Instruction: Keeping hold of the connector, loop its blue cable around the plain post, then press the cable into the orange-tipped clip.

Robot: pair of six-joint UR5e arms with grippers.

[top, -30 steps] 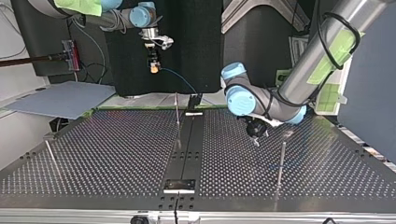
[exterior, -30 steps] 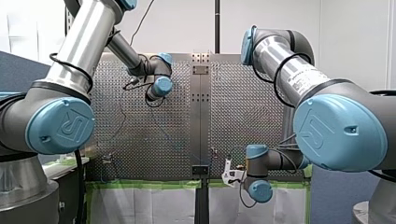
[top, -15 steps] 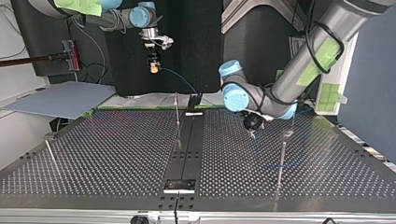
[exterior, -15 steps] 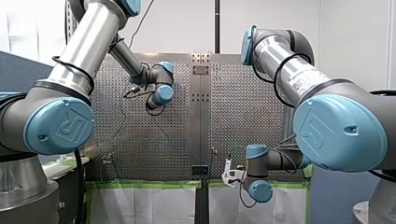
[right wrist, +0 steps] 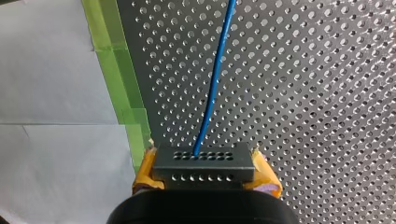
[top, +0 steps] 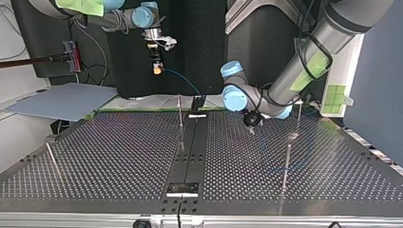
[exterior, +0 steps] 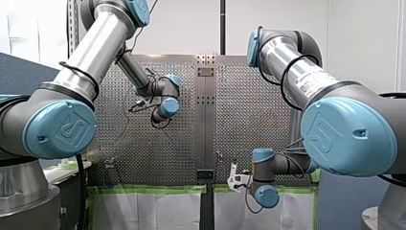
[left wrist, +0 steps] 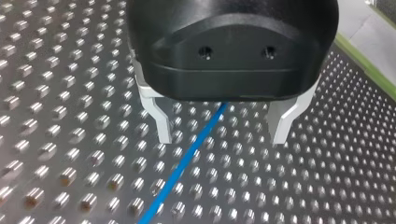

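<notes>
Perforated table [top: 119,156] — the reference surface. My left gripper [left wrist: 222,137] hangs over it, metal fingers [left wrist: 161,119] apart. My right gripper [right wrist: 205,179] sits near the table's green tape [right wrist: 119,70], clamped on the grey connector [right wrist: 204,161]. The blue cable [left wrist: 184,165] leads from the connector across the table and passes between my left gripper's fingers.

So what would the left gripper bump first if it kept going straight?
Probably the cable, running between the left gripper's open fingers; then the table beneath. Depth is hard to judge.

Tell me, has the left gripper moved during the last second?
Yes. In the front view my left gripper has moved down.
</notes>
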